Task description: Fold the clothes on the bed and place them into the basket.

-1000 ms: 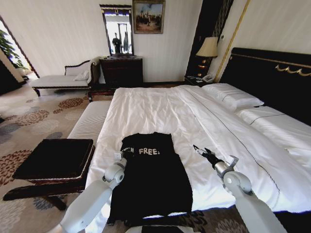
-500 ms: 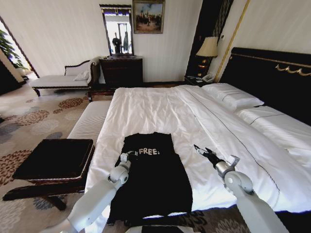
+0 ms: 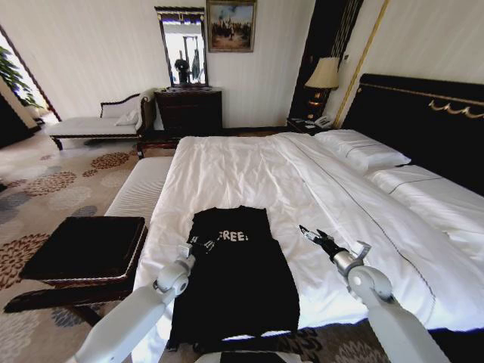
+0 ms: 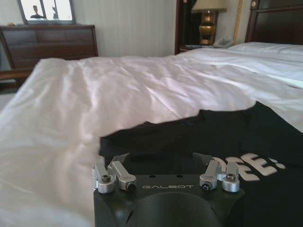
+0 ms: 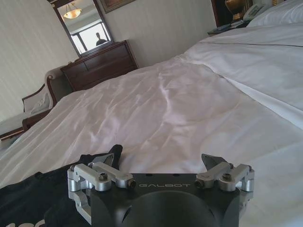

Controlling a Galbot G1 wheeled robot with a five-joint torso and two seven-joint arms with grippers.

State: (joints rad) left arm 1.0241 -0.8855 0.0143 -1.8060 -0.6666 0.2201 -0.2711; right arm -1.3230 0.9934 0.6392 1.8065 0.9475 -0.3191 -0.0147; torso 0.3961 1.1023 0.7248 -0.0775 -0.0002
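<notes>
We judge the folding barely begun: the black "FREE!" T-shirt [image 3: 238, 276] lies flat at the white bed's [image 3: 249, 170] 6 o'clock edge, both hands released, left hand [image 3: 198, 243] at its 9 o'clock sleeve, right hand [image 3: 311, 236] toward 3 o'clock, so next comes gripping an edge.

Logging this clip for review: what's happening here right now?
A two-armed robot is at the bed, where a black T-shirt lies flat near the foot. The left pincer is open at the shirt's upper left edge beside the lettering. The right pincer is open over the white duvet to the shirt's right. Nothing is gripped.
</notes>
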